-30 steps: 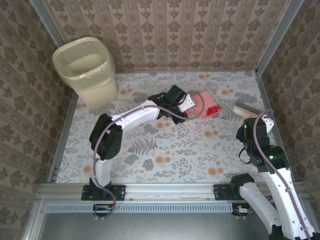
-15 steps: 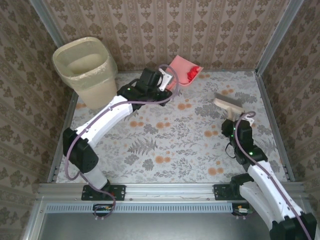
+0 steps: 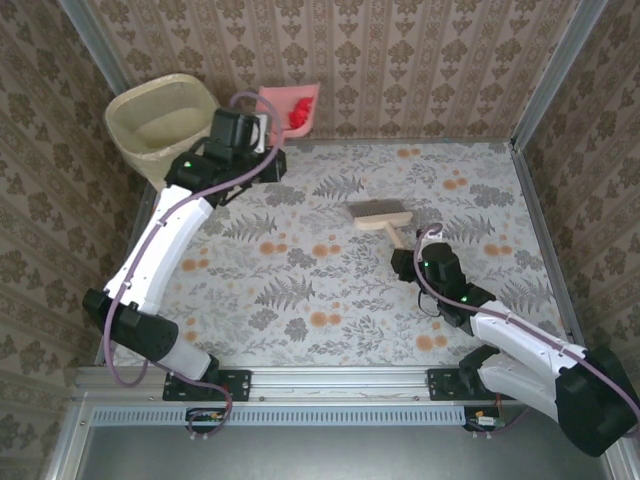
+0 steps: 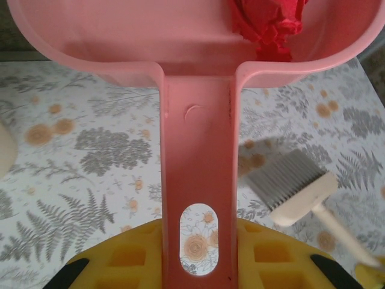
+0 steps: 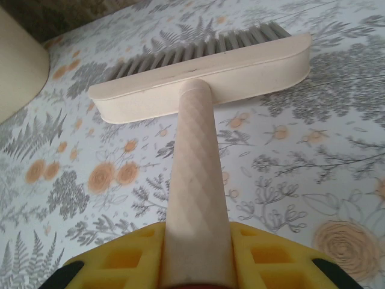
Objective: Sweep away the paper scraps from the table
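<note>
The pink dustpan (image 3: 290, 108) hangs raised at the back of the table (image 3: 330, 290), just right of the bin, with my left gripper (image 3: 266, 140) shut on its handle. Red paper scraps (image 3: 297, 113) lie bunched in its pan. In the left wrist view the handle (image 4: 198, 150) runs up between my yellow fingers (image 4: 120, 259), the left gripper (image 4: 197, 256) closed around it, and the scraps (image 4: 267, 24) sit at the pan's upper right. My right gripper (image 3: 405, 253) is shut on a cream brush (image 3: 378, 215) at mid-table. The right wrist view shows that gripper (image 5: 195, 268) clamping the brush handle (image 5: 195, 192).
A cream waste bin (image 3: 160, 125) stands at the back left corner, its side also at the left edge of the right wrist view (image 5: 15, 60). Patterned walls and metal posts enclose the table on three sides. The brush head (image 4: 295, 186) lies below the dustpan.
My left arm has lifted the dustpan with the scraps from mid-table up and leftward to beside the bin. My right arm has carried the brush from the right edge toward the centre.
</note>
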